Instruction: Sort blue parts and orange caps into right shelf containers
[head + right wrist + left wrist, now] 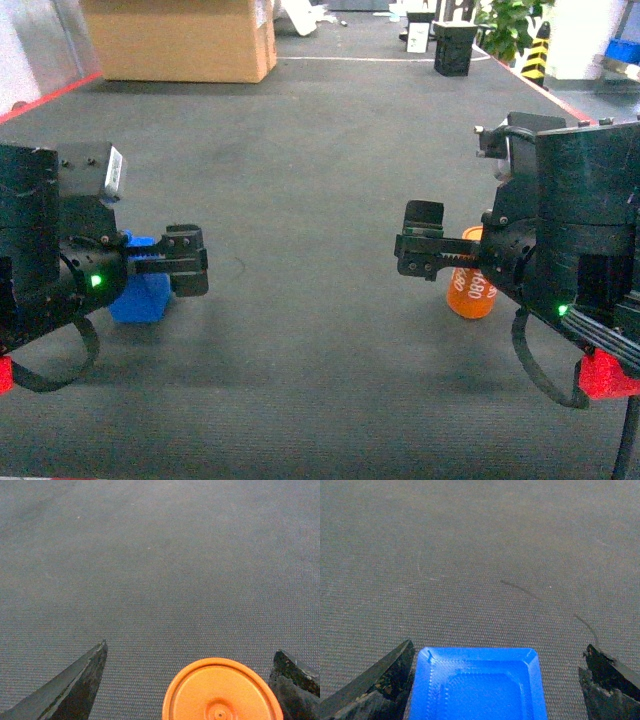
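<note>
Our two arms hang low over the dark grey woven mat point(320, 200), each above one piece. The left gripper point(495, 680) stands spread wide, its jaws either side of a small bright blue plastic part point(479, 685) with a recessed square top, left jaw just beside it, right jaw apart. The right gripper point(192, 680) is likewise spread around a short orange plastic cap point(222, 692) lettered "4680" on its side; the cap sits off-centre, nearer the right jaw. We judge both grasps pending: we should centre each piece between the jaws, especially the cap, then lower and press evenly so neither tips or skids. We count one blue part and one orange cap. No shelf crates are in view.
</note>
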